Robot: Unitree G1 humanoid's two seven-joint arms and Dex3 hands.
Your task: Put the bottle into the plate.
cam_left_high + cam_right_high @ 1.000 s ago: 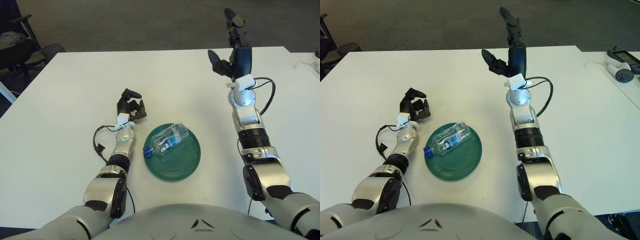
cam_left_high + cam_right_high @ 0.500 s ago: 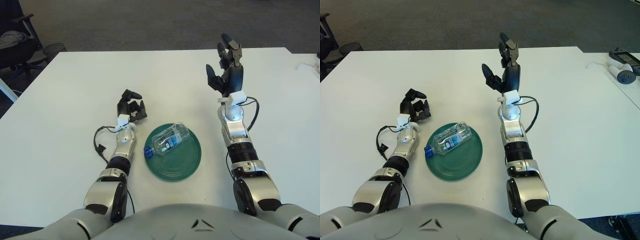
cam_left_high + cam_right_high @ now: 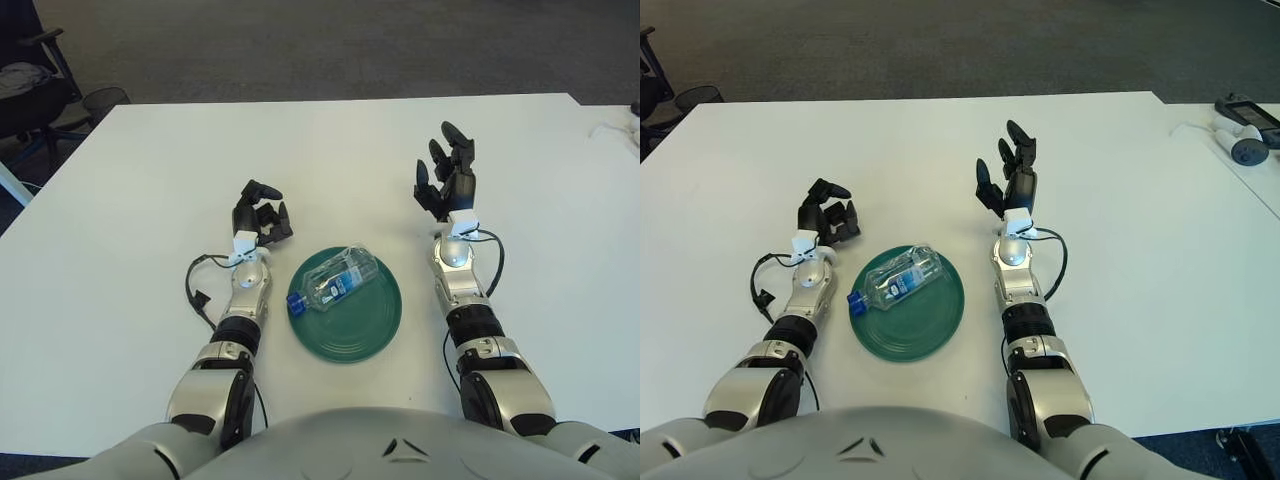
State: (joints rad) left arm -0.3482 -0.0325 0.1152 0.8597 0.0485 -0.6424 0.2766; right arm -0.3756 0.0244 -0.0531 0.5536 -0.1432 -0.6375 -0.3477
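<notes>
While bottle (image 3: 336,281) lies in plate (image 3: 365,335) | right hand (image 3: 448,180) fingers spread (empty) | left hand (image 3: 260,212) clenched

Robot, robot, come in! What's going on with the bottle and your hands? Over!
Left hand curled, empty, left of the round green plate. Right hand open, empty, right of it. Clear plastic bottle lying on its side in plate. Nothing blocking.

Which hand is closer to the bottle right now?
Left. The left hand sits just up-left of the bottle; the right hand is farther off to its upper right.
</notes>
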